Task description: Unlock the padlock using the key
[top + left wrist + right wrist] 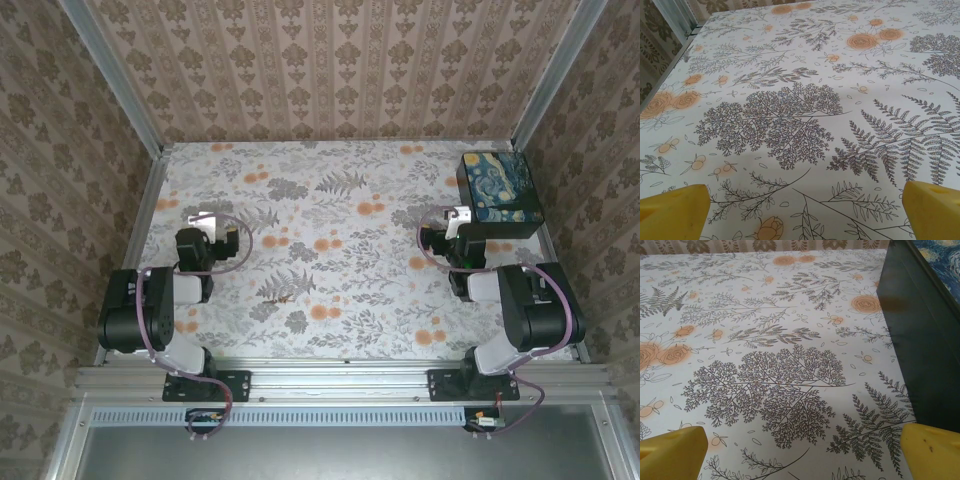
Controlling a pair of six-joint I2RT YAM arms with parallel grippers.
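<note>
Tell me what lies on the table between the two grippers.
Nearly bare stretch: in the top external view only the flower-printed table cover, with a small brown object on it, runs between the left gripper and the right gripper. Both stand open.

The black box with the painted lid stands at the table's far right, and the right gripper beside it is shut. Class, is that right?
Wrong in one respect: the right gripper is open, not shut. The right wrist view shows its yellow fingers wide apart. The black box does stand at the far right of the table.
</note>
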